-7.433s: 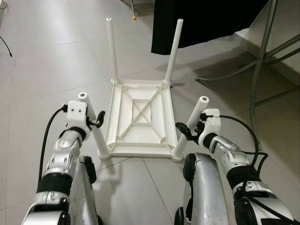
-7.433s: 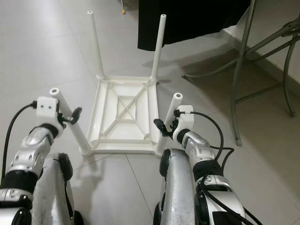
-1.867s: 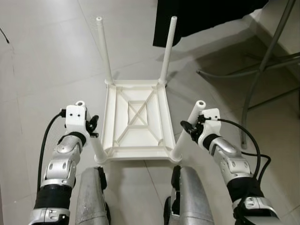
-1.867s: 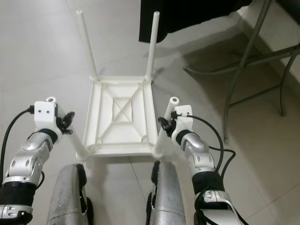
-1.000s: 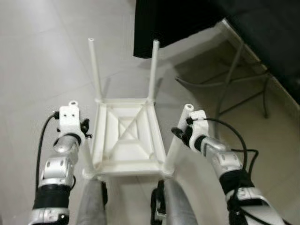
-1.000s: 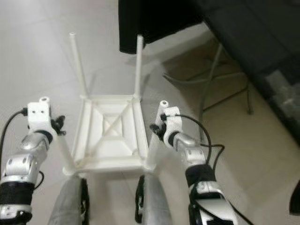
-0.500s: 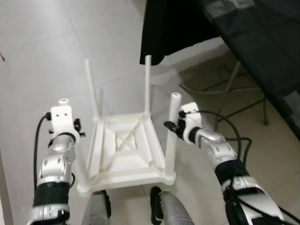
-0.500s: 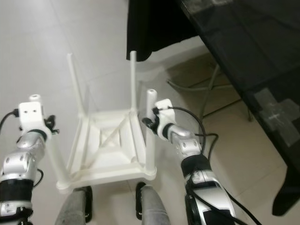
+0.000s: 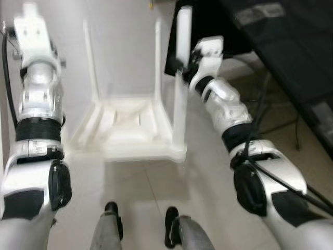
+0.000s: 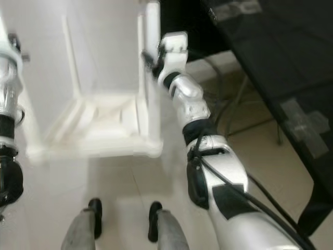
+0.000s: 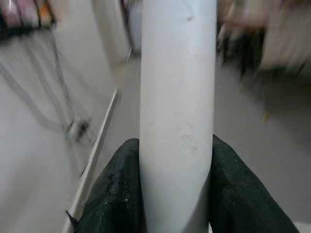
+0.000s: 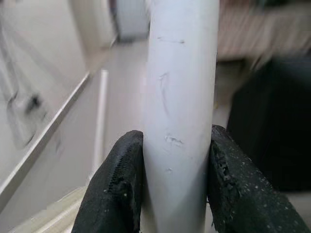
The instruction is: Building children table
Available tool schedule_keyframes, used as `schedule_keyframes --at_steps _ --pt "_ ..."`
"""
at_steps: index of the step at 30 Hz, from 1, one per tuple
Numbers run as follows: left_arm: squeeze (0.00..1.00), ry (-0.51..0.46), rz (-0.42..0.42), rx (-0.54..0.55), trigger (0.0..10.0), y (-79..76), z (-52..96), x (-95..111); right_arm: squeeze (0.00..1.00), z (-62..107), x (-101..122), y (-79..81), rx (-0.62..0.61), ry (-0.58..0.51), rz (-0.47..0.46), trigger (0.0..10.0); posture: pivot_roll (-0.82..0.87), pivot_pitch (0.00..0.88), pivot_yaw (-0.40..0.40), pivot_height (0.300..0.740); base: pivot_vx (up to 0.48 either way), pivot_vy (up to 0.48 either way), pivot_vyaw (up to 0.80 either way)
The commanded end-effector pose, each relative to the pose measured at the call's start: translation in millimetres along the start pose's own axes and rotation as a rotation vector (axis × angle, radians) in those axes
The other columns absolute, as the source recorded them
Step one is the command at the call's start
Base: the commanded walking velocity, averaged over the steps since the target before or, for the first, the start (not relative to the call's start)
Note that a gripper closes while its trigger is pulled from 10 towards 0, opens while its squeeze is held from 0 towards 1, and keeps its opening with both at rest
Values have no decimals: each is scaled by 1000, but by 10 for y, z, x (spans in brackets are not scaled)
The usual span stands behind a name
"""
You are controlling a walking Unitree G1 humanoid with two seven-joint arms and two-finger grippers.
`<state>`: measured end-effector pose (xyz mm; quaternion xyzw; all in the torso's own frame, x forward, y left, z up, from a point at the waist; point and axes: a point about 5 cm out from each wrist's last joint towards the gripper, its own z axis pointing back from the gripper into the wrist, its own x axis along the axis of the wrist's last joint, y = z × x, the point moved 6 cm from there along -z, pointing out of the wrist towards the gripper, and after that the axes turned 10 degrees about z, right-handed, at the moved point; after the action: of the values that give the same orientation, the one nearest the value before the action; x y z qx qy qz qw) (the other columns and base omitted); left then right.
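Note:
The white plastic children's table [image 9: 127, 130] hangs upside down in the air, its ribbed underside facing me and all its legs pointing up. My left gripper [image 11: 177, 145] is shut on the near-left leg [image 11: 177, 87], black fingers [image 11: 121, 189] pressed to both sides. My right gripper [image 9: 179, 65] is shut on the near-right leg [image 9: 179, 109], seen close in the right wrist view with a finger [image 12: 119, 179] against the tube [image 12: 180, 73]. The two far legs [image 9: 158, 57] rise behind. Both arms are raised high, and the picture is blurred.
A dark-topped table [image 9: 291, 52] with thin metal legs [image 10: 237, 104] stands close on my right, a black cloth [image 9: 208, 21] hanging at its far end. Pale tiled floor [image 9: 140, 192] lies below, with my feet [image 9: 112, 213] near the bottom edge.
Both arms have risen sharply with the legs in their grip, and the upside-down table has come up toward my head. The view has shifted and blurred.

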<state>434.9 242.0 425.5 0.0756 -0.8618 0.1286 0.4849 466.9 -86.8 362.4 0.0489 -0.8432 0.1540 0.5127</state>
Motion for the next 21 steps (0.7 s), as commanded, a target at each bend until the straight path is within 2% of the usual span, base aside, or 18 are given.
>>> schedule_keyframes --at_steps 1,2,3,5,6,7,8,9,10,11,12,13,15,17,18,20,21 --pt "0 -201 96 -270 10000 -747 107 569 0 -111 395 285 76 -141 54 10000 160 121 -91 740 0 0 0" --pt "0 -212 114 -308 10000 -852 129 608 0 -119 457 240 56 -162 59 10000 162 97 -79 740 0 0 0" --pt "0 -212 114 -308 10000 -852 129 608 0 -119 457 240 56 -162 59 10000 162 97 -79 740 0 0 0" --pt "0 -231 164 -404 10000 -1073 173 712 0 -128 594 110 0 -206 76 10000 165 88 -78 740 0 0 0" --pt "0 -259 187 -467 10000 -1199 209 826 0 -125 702 -9 -53 -238 101 10000 173 66 -72 740 0 0 0" --pt "0 -278 201 -506 10000 -1272 233 903 0 -119 772 -86 -89 -258 116 10000 173 66 -72 740 0 0 0" --pt "0 -278 201 -506 10000 -1272 233 903 0 -119 772 -86 -89 -258 116 10000 173 66 -72 740 0 0 0" --pt "0 -319 232 -588 10000 -1409 303 1074 0 -89 936 -261 -170 -307 150 10000 184 41 -64 740 0 0 0" --pt "0 -319 232 -588 10000 -1409 303 1074 0 -89 936 -261 -170 -307 150 10000 184 41 -64 740 0 0 0" --pt "0 -371 268 -676 10000 -1549 381 1280 0 -29 1146 -477 -281 -367 211 10000 189 19 -61 740 0 0 0" --pt "0 -407 292 -735 10000 -1636 436 1415 0 25 1288 -611 -356 -411 250 10000 189 19 -61 740 0 0 0" --pt "0 -407 292 -735 10000 -1636 436 1415 0 25 1288 -611 -356 -411 250 10000 189 19 -61 740 0 0 0" --pt "0 -532 298 -861 10000 -1880 639 1796 0 270 1695 -988 -594 -526 418 10000 196 0 -51 740 0 0 0" --pt "0 -638 279 -969 10000 -2131 881 2084 0 523 2001 -1206 -759 -620 571 10000 192 0 -45 740 0 0 0" --pt "0 -638 279 -969 10000 -2131 881 2084 0 523 2001 -1206 -759 -620 571 10000 192 0 -45 740 0 0 0" --pt "0 -659 294 -986 10000 -2250 956 2191 0 542 2020 -1246 -762 -622 593 10000 184 0 -34 740 0 0 0" --pt "0 -664 308 -982 10000 -2311 993 2240 0 489 1976 -1243 -722 -593 584 10000 171 0 -28 740 0 0 0"
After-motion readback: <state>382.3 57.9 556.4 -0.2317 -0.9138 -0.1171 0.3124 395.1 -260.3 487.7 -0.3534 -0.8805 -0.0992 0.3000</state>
